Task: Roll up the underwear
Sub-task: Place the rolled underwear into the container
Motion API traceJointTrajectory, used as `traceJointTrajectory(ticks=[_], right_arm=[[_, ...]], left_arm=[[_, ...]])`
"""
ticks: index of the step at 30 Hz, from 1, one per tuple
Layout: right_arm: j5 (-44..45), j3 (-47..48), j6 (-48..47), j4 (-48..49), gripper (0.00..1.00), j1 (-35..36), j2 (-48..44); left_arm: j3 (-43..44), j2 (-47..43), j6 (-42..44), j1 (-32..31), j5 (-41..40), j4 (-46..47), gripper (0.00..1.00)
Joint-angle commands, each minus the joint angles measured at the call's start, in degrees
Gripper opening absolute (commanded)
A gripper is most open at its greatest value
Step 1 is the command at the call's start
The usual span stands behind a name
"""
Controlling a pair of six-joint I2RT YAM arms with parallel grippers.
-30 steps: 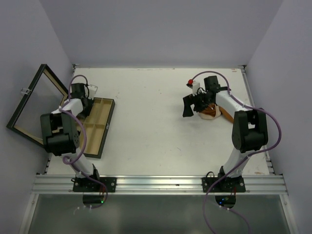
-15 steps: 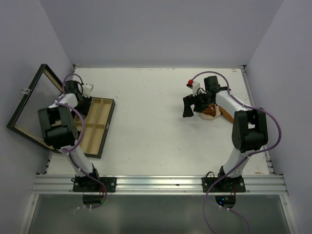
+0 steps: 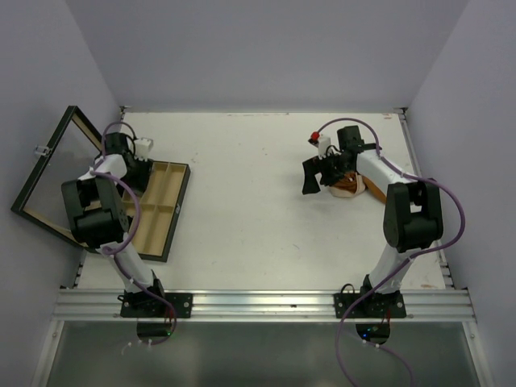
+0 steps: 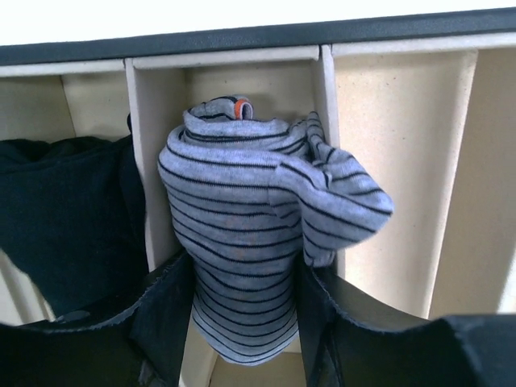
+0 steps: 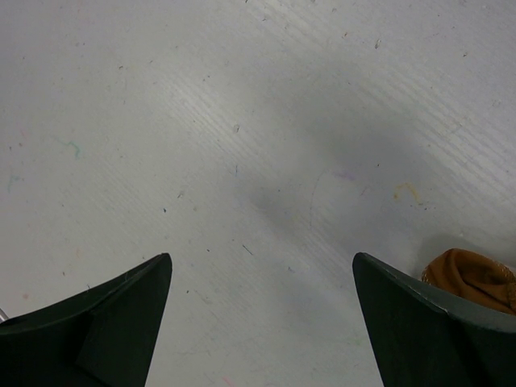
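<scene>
A rolled grey striped underwear (image 4: 242,210) stands in a middle compartment of the wooden box (image 4: 403,161). My left gripper (image 4: 242,322) has one finger on each side of its lower half, both touching the cloth. Black underwear (image 4: 72,210) fills the compartment to its left. In the top view the left gripper (image 3: 135,167) reaches down into the far end of the box (image 3: 165,205). My right gripper (image 5: 262,298) hangs open over bare table, with orange-brown underwear (image 5: 472,278) just beyond its right finger, also visible from above (image 3: 348,187).
The box's glass lid (image 3: 56,173) stands open, leaning towards the left wall. The compartment (image 4: 403,201) to the right of the striped roll holds nothing. Enclosure walls close in the table at the left, right and back.
My left arm has swung its wrist and elbow a little left and back over the box's far end. The right arm has not moved.
</scene>
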Motion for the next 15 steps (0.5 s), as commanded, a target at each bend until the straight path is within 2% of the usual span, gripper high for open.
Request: traceJointTrajectory(ticks=[1,15], right_arm=[[-1.6,1.4,-0.4,-0.8,0.99,-0.2,-0.5],[-2.2,1.4,-0.3,-0.9,0.99,-0.2,-1.2]], left_arm=[[0.9,-1.9,-1.8,0.8,1.5,-6.1,0.56],[6.1,-4.8,-1.5,0.8,1.1,-8.4,0.57]])
